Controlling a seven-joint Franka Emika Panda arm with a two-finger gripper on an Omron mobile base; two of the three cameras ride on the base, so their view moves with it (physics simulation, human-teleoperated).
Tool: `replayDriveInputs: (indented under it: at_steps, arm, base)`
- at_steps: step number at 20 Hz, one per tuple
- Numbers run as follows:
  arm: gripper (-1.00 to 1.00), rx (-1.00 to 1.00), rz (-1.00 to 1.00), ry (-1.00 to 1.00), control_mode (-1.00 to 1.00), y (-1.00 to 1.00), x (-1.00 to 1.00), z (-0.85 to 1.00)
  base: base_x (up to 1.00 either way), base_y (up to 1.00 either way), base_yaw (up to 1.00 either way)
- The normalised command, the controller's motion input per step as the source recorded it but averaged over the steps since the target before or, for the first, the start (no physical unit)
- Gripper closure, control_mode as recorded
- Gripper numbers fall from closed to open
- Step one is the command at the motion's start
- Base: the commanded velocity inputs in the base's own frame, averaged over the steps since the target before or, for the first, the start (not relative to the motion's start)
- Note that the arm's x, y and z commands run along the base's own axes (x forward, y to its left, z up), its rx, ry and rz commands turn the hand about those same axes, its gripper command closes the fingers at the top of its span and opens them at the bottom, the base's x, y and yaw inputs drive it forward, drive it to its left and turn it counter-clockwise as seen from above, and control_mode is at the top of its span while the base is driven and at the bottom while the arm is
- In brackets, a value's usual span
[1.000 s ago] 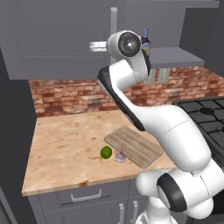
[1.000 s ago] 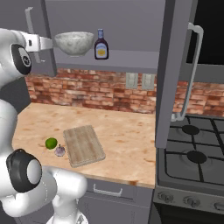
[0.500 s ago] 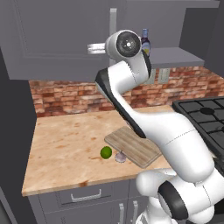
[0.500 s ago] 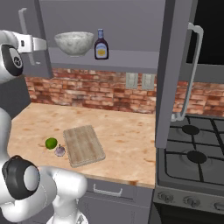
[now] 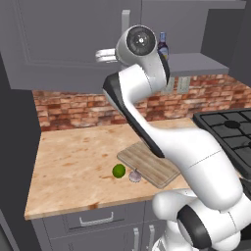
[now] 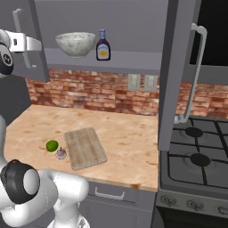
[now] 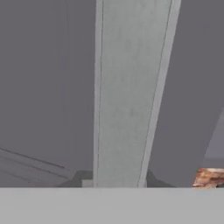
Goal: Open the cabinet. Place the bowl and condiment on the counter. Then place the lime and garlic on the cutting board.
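Gripper (image 6: 20,42) clamped on left cabinet (image 6: 133,26) door handle (image 7: 127,92); door-opening step underway. Next: release, reach for shelved bowl (image 6: 75,43).

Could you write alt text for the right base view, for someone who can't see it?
A white robot's gripper holds the handle of an upper cabinet's left door, swung open like the right door, showing a stone bowl and a dark bottle on the shelf. Below, a lime and garlic lie on the wooden counter, left of a cutting board.
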Motion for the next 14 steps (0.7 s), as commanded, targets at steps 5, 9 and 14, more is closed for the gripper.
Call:
replayDriveInputs:
  at_steps: [5,9,14]
  arm:
    - [1.0,-0.07,-0.02,0.11,-1.0,0.37,-0.29,-0.21]
    - [1.0,-0.07,0.0,0.01,-1.0,0.38,-0.28,-0.33]
    - [1.0,-0.02,0.0,0.0,-1.0,0.41,-0.24,-0.3]
  base:
    - [0.0,0.0,0.0]
    - [0.0,0.0,0.0]
    - [0.0,0.0,0.0]
